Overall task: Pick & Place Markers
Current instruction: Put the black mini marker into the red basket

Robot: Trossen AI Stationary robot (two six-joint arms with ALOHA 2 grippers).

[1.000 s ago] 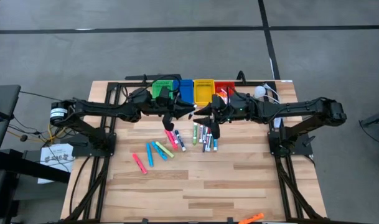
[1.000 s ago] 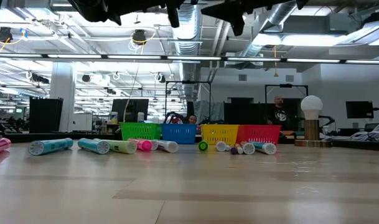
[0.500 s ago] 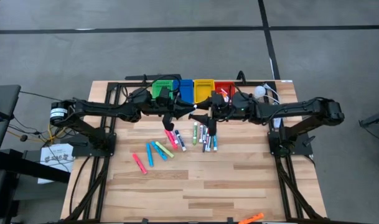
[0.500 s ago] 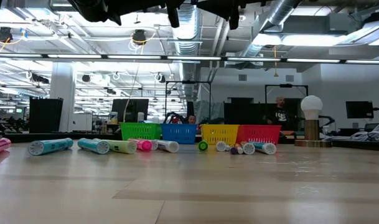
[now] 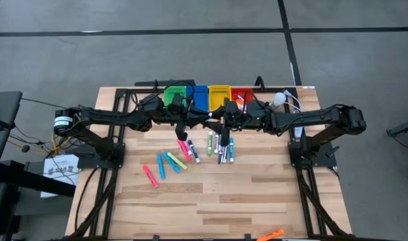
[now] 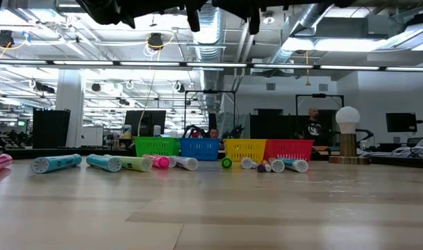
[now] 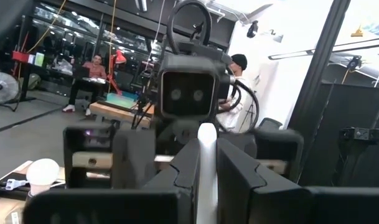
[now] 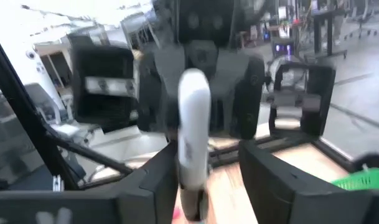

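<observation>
Left gripper is pinching white marker upright between closed fingers, meeting right gripper above table — handover step, by the look of it. Right gripper's fingers are flanking same marker; whether they are gripping it, you cannot tell. Next you are needing firm right-side hold before left releases. Remaining markers are lying loose below, near coloured bins.
</observation>
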